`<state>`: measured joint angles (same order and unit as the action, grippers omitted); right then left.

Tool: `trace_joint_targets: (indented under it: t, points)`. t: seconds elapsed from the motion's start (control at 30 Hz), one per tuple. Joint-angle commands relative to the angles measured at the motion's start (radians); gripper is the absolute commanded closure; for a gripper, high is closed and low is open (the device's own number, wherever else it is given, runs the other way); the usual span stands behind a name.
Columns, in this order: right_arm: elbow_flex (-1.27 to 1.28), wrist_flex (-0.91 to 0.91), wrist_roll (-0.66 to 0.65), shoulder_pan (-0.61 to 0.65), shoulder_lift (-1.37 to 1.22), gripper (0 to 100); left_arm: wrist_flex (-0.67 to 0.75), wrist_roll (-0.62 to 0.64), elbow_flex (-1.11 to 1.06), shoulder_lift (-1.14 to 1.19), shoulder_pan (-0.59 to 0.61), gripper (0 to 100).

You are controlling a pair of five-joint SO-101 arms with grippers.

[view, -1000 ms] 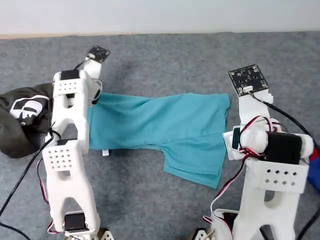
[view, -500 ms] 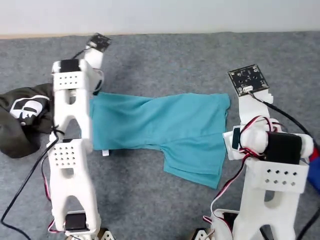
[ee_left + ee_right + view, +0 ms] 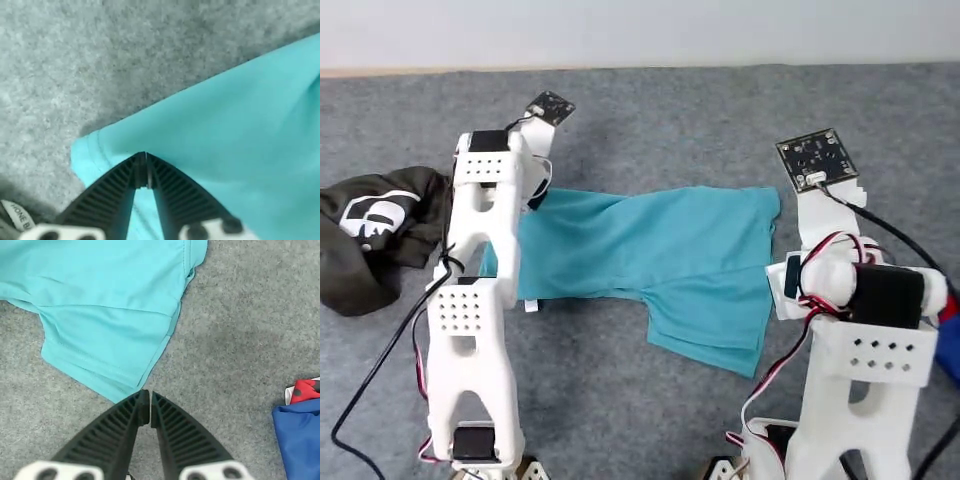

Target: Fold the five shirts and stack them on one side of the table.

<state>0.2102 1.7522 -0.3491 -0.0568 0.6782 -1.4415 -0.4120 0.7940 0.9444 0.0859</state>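
My left jaws are pressing shut with teal cloth on both sides of the tips, but I am judging them to be empty, on or just over the teal shirt [image 3: 225,120] near a hemmed end corner. My right jaws are also meeting tip to tip but gripping nothing: they are hanging over the grey surface [image 3: 240,340], just beside the shirt's near corner.

Seen from above, the shirt is lying half spread, its long axis running across the surface from one arm to the other. My left arm is sitting at its left end, my right arm at the opposite end. The cloth is therefore stretching away to the right of my left jaws, and I am reckoning the fold will mean carrying that end along the axis toward the right arm.

A dark shirt [image 3: 370,235] is lying bunched just beyond the left end. The high view is giving me the whole spread, though my arm is covering the left jaw tips there; the left wrist view is supplying them. The right wrist view is catching a blue garment [image 3: 300,425], well apart from the teal one.
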Motion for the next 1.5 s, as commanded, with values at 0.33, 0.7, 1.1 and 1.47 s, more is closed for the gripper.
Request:
trace_joint_targets:
  t: [0.33,0.7,1.1,1.47]
  points:
    - [-0.003,0.038,0.003,0.010,0.018,98.9,-0.011,-0.008,0.019,0.000,0.041,100]
    - [-0.003,0.038,0.006,0.010,0.021,98.9,-0.311,0.087,0.255,0.011,-0.052,100]
    - [-0.003,0.038,0.003,0.010,0.022,98.9,-0.175,0.087,0.174,0.109,-0.012,100]
    - [0.040,0.028,0.003,0.010,0.018,98.9,-0.308,0.087,0.384,0.157,0.009,100]
